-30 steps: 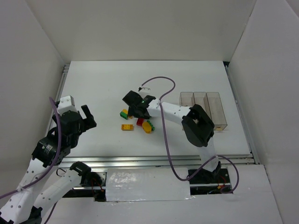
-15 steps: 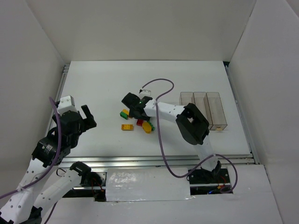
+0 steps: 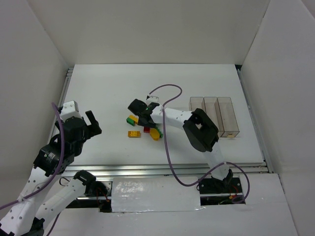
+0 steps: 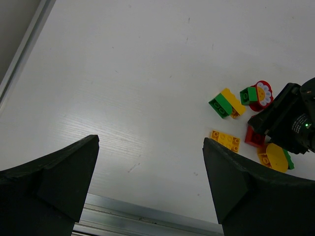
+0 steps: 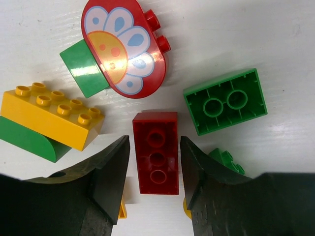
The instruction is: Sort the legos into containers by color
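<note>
R gripper (image 5: 153, 147) narrowed, red lego (image 5: 156, 155) btwn its fingers (image 5: 108, 182)

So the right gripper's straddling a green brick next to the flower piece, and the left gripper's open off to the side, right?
Not quite: the right gripper straddles a red brick, not a green one, as the right wrist view shows. The rest holds: the flower piece sits next to it, and the left gripper is open off to the side.

White table (image 3: 108, 88), seen from above.
Clustered near centre: red, green and yellow legos (image 3: 145, 129); off right, well apart: three clear containers (image 3: 216, 115).
</note>
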Controlling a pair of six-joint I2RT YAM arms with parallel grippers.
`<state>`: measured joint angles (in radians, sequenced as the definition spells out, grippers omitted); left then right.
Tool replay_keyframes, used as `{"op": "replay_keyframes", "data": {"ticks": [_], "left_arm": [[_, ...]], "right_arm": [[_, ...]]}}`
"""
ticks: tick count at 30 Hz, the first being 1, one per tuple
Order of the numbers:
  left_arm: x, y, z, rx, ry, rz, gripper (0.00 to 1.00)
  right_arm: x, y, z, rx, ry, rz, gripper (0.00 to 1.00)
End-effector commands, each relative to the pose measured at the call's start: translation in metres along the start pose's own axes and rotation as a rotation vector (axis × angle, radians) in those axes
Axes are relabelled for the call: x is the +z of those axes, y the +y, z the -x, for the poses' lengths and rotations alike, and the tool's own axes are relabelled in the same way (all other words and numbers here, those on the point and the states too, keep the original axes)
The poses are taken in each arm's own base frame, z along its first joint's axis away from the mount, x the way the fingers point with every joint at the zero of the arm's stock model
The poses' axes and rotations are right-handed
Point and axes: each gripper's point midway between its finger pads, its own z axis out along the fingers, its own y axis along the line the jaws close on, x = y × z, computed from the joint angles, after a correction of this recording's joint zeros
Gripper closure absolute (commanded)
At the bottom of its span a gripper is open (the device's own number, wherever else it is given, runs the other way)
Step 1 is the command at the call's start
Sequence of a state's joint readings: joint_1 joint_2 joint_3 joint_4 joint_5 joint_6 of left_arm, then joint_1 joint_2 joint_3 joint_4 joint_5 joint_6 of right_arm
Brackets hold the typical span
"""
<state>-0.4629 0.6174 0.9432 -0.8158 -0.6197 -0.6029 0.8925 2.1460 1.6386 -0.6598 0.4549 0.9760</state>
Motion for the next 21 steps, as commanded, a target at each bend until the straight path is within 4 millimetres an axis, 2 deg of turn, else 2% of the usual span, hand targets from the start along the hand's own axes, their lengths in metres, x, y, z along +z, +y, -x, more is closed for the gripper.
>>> {"op": "replay_keyframes", "data": {"ticks": [1,11,12,14,16,21], "left_arm": [[-0.003,-0.003,0.009,-0.014,-0.037,-0.021,0.00],[-0.004,-0.002,0.011,-0.020,-0.044,-0.021,0.00],[-0.004,-0.003,0.010,-0.019,-0.042,-0.022,0.01],[-0.004,-0.003,0.010,-0.019,-0.042,-0.022,0.01],[-0.003,-0.003,0.010,-0.019,-0.042,-0.022,0.00],[-0.004,-0.003,0.010,-0.018,-0.042,-0.024,0.01]], "right_arm": [[-0.002,0.014,0.009,0.021,-0.024,0.038,0.47],[0.009,0.012,-0.002,-0.012,0.009,0.011,0.46],[0.010,0.012,-0.002,-0.012,0.008,0.013,0.49],[0.006,0.015,0.000,-0.006,0.004,0.038,0.68],[0.001,0.016,0.002,-0.004,-0.002,0.053,0.79],[-0.036,0.025,0.031,0.008,-0.062,0.122,0.82]]}}
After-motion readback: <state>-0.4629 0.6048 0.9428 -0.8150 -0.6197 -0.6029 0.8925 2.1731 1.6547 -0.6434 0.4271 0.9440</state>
